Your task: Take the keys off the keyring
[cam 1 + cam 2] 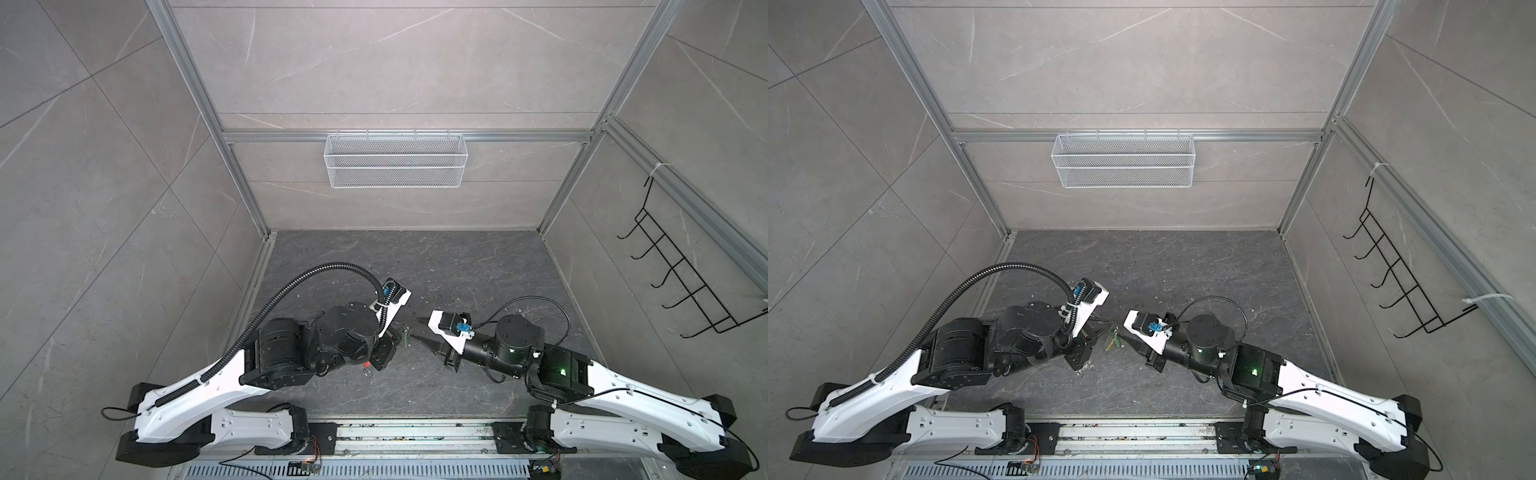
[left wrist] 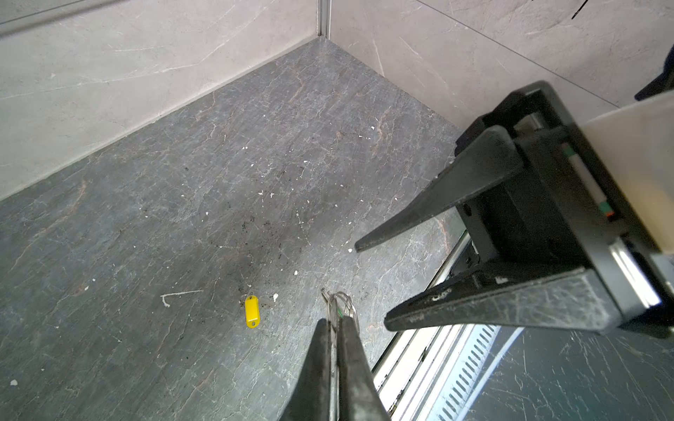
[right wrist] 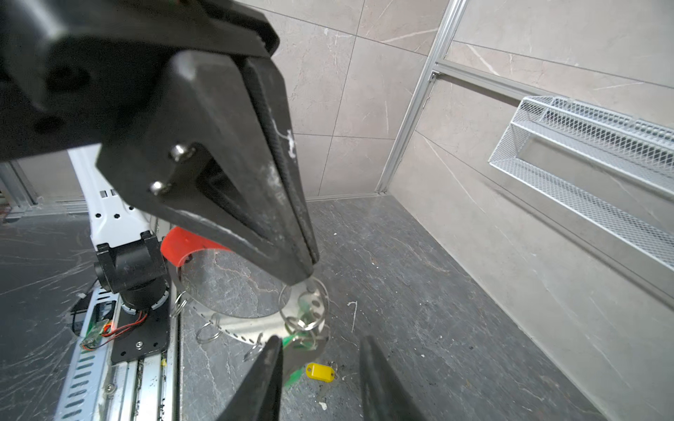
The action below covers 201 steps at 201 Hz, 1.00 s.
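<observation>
**Finding 1: left pincer.** The left pincer [image 3: 312, 268] is fully closed on the keyring [image 3: 233, 328], a large metal hoop with a red sleeve [image 3: 182, 244]. It holds the hoop clear of the worktop [image 2: 182, 218]. Several small silver rings bunch at its tip, and which wire lies between the pads cannot be told.

**Finding 2: right pincer.** The right pincer [image 3: 321, 340] faces the left pincer from close by. Its jaws stand partly open with a clear gap, and nothing is clamped between them.

**Finding 3: keys.** The yellow key [image 2: 252, 311] lies flat on the worktop, below the left pincer and apart from it, already off the hoop. The green key [image 3: 293, 377] hangs just below the left pincer's tip. It appears to be attached to the hoop, so the task is judged half done.

**Finding 4: handling.**
- The green key is judged light, stiff and free to swing.
- Its metal parts are thin and probably slippery.
- The plastic tag offers the broadest flat faces and is the better place to take hold, close to its small ring.
- The hoop looks springy, so a hard pull may twist it in the left pincer's grip.
- A steady draw along the hoop toward its open end is advised.
</observation>
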Each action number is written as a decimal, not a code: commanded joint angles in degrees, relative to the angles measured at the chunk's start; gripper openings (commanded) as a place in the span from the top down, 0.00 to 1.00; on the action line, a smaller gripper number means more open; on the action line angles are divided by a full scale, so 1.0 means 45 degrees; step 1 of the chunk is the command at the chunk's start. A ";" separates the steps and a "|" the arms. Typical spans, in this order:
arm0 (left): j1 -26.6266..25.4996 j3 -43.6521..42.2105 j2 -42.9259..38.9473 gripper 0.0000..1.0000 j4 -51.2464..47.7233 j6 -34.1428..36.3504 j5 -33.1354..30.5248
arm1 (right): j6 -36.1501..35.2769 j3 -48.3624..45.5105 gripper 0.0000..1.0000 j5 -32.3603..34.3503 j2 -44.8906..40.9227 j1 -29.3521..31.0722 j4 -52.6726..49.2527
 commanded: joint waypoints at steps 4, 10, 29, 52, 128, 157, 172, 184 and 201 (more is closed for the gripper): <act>0.0071 -0.0310 -0.0566 1.00 0.1033 0.0102 -0.0016 | 0.2097 0.0243 0.61 -0.1779 -0.0192 -0.1278 0.0592; 0.0071 -0.0449 -0.0676 1.00 0.1179 0.0114 -0.0086 | 0.2731 0.0180 0.61 -0.2542 -0.0142 -0.1769 0.0790; 0.0076 -0.0724 -0.0913 1.00 0.1466 0.0161 -0.0264 | 0.3859 -0.0125 0.59 -0.4088 -0.0195 -0.2297 0.1596; 0.0071 -0.1288 -0.1298 1.00 0.2223 0.0327 -0.0306 | 0.4356 -0.0176 0.58 -0.3973 0.0000 -0.2358 0.1654; 0.0071 -0.3518 -0.2714 1.00 0.5027 0.0502 -0.0653 | 0.4515 -0.0416 0.58 -0.4617 0.0293 -0.2540 0.1557; 0.0076 -0.4049 -0.2941 1.00 0.5380 0.0141 -0.0744 | 0.4826 -0.0395 0.58 -0.4010 0.0445 -0.2536 0.1523; 0.0071 -0.4241 -0.3043 1.00 0.5517 -0.0053 -0.0887 | 0.5112 -0.0584 0.60 -0.4770 0.0411 -0.2536 0.2161; 0.0071 -0.4170 -0.3043 1.00 0.5369 -0.0350 -0.1152 | 0.4897 -0.0392 0.59 -0.5386 0.0494 -0.2537 0.2044; 0.0071 -0.3709 -0.2909 1.00 0.4907 -0.0707 -0.1305 | 0.3590 0.0274 0.58 -0.4678 0.0794 -0.2344 0.0607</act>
